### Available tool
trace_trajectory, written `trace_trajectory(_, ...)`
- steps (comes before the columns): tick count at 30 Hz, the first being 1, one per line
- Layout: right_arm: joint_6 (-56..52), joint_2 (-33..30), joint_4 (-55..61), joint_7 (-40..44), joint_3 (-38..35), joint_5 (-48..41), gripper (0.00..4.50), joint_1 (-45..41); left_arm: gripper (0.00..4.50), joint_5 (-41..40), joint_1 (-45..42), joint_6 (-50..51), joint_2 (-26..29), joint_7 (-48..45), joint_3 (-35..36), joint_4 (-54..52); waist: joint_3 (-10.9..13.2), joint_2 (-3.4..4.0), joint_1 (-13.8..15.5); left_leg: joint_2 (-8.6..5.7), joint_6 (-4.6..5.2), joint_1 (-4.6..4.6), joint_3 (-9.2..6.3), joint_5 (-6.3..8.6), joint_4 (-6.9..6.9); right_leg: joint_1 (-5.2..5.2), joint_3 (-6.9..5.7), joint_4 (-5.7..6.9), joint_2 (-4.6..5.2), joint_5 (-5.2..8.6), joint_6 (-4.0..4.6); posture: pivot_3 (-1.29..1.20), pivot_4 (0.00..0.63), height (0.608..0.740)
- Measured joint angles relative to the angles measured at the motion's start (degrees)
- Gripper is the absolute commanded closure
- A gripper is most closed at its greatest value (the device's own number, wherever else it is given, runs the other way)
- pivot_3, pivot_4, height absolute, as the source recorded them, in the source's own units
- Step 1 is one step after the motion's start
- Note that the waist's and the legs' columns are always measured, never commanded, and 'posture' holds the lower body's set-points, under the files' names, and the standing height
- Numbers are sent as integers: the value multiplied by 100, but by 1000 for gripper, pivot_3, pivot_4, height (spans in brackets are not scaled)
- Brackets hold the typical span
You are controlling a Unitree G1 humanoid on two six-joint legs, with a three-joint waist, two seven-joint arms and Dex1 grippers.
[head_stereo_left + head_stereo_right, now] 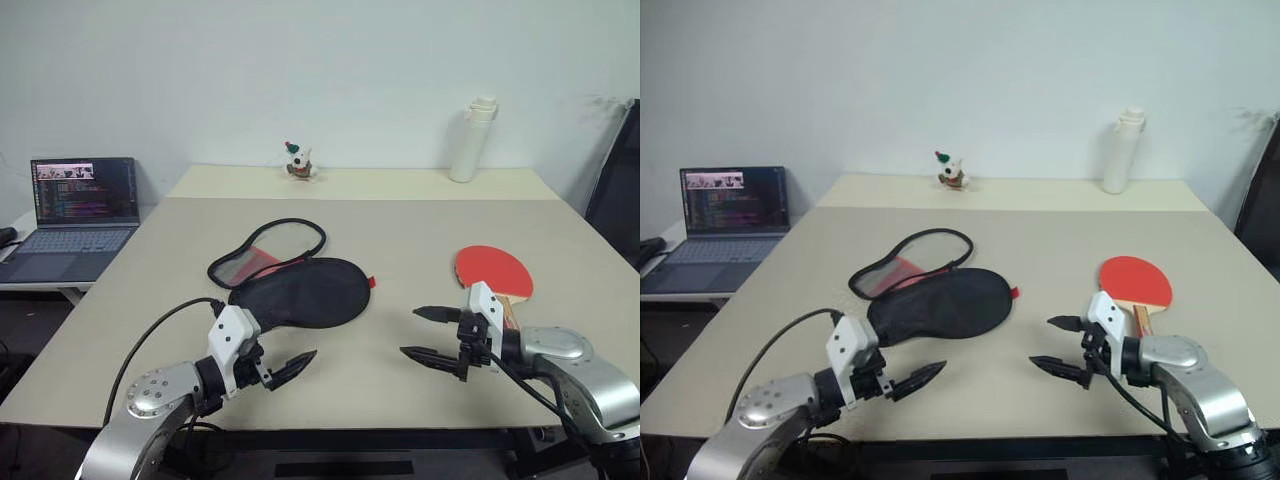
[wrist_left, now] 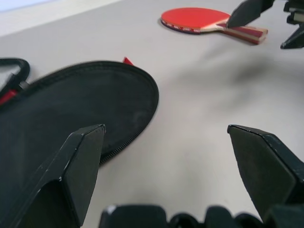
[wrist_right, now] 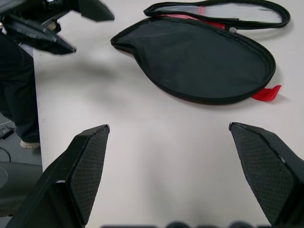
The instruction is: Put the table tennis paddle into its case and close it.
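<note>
Table tennis paddle point(image 1: 493, 270), round, red-rubber-faced with a short light wooden handle, lies flat on the pale beige bench point(image 1: 400, 230) at about four o'clock from its middle, just beyond the right end effector point(image 1: 432, 333), whose two black fingers stand wide apart and hold nothing. Off at nine o'clock from the paddle rests the soft paddle-shaped fabric case point(image 1: 296, 290), unzipped, its black half lying flat toward me and the mesh-panelled half folded back behind it, a small red tab showing at its edge. The left end effector point(image 1: 290, 368) hovers near the case's near edge, spread open and empty too. By my reading nothing has been started: the first step, picking up the paddle, is in hand. The right arm would need to reach a little forward and close on the handle, while the left steadies or lifts the case's flap.
</note>
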State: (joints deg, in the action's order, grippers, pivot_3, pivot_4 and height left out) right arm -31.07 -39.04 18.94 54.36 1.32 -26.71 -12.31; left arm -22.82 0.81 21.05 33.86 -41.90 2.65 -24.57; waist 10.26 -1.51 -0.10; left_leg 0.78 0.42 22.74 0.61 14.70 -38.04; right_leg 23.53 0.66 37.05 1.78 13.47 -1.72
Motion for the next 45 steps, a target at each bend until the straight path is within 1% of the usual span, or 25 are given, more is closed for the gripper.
trace_trajectory(3, -77, -231, 60, 5, -74, 5, 63, 2, 0, 169, -199, -322, -104, -32, -39, 422, -1, -1, 3, -2, 0, -3, 2, 0, -9, -5, -1, 1, 1, 0, -1, 0, 150, 740)
trace_trajectory(6, -163, -350, 119, -17, -184, -5, 63, -7, 0, 323, -397, -652, -164, -140, -103, 922, 0, -1, 4, -1, 0, -4, 6, 0, -9, -6, 1, 0, 1, 10, 15, 0, 150, 740)
trace_trajectory(8, -235, -399, 176, -47, -221, -40, 63, -13, 0, 333, -500, -719, -167, -195, -102, 1108, 0, -1, 3, 0, 0, -3, 5, 0, -6, -5, 2, -1, 0, -2, -6, 0, 150, 740)
trace_trajectory(10, -305, -447, 266, -98, -247, -46, 63, -14, 0, 327, -605, -803, -142, -343, -94, 1238, 0, -1, 3, 1, 0, -1, 3, 0, -3, -2, 1, -2, -2, -3, -4, 0, 150, 740)
trace_trajectory(14, -376, -433, 399, -242, -295, -125, 63, -9, 0, 298, -889, -840, 185, -806, -82, 1693, 0, -2, 1, 4, 0, 0, 2, 0, -2, 0, -1, -2, -8, -1, -4, 0, 150, 740)
trace_trajectory(17, -325, -271, 401, -353, -238, -106, 63, -13, 0, 354, -1219, -963, 538, -1154, -39, 2247, 0, -2, -2, 7, 0, -3, 3, 0, -4, 0, -3, 1, -12, -1, -5, 0, 150, 740)
trace_trajectory(19, -316, -50, 403, -518, -132, -90, 63, -36, 0, 410, -1453, -1169, 751, -1420, 16, 2769, 0, -1, -9, 9, 0, -4, 5, 0, -4, 0, -5, 2, -14, -1, -4, 0, 150, 740)
trace_trajectory(21, -314, -48, 442, -564, -70, -97, 63, -44, 0, 543, -1715, -1373, 864, -1662, -14, 3249, 1, 0, -5, 6, 0, 2, 6, 0, -4, 5, -10, -1, -12, -2, -5, 0, 150, 740)
trace_trajectory(25, -232, -75, 442, -607, -100, -88, 63, -77, 0, 907, -2347, -1827, 873, -2157, -316, 4277, 0, -3, 18, -1, 0, 8, 9, 0, -4, 5, -19, -8, -5, -6, 0, 0, 150, 740)
trace_trajectory(28, -143, -53, 402, -606, -94, -31, 63, -137, 0, 1310, -2823, -2129, 860, -2539, -759, 5069, 0, -4, 15, -2, 0, 11, 9, 0, -4, 6, -21, -7, -5, -8, 2, 0, 150, 740)
trace_trajectory(30, -73, -18, 343, -625, -95, -5, 63, -255, 0, 1455, -2966, -2278, 839, -2699, -915, 5318, 0, -3, 7, -1, 0, 10, 11, 0, -4, 8, -20, -4, -5, -8, 2, 0, 150, 740)
trace_trajectory(33, -62, 46, 337, -698, -91, 35, 63, -282, 0, 1527, -3069, -2411, 837, -2879, -931, 5467, 0, -3, 1, 3, 1, 9, 8, 0, -2, 9, -19, -2, -7, -8, 3, 0, 150, 740)
trace_trajectory(36, -53, 74, 336, -707, -90, 72, 0, -279, 568, 1527, -3072, -2428, 836, -2973, -934, 5491, 0, -3, 0, 4, 1, 9, 8, 0, -3, 10, -19, 0, -7, -8, 4, 0, 150, 740)
trace_trajectory(37, -51, 81, 336, -713, -90, 76, 0, -273, 874, 1524, -3072, -2423, 831, -3016, -940, 5494, 0, -3, 0, 3, 0, 9, 8, 0, -3, 10, -19, 0, -7, -8, 3, 0, 150, 740)
trace_trajectory(44, -37, 123, 336, -838, -136, 81, 0, -197, 3343, 1424, -3060, -2073, 754, -3084, -869, 5430, 0, -3, -1, 3, 1, 8, 8, 0, -7, 10, -18, 6, -7, -7, 0, 0, 150, 740)
trace_trajectory(45, -27, 123, 336, -843, -142, 82, 0, -197, 3772, 1375, -3051, -1978, 719, -3059, -841, 5394, 0, -3, -1, 3, 1, 9, 8, 0, -7, 10, -18, 5, -7, -7, 0, 0, 150, 740)
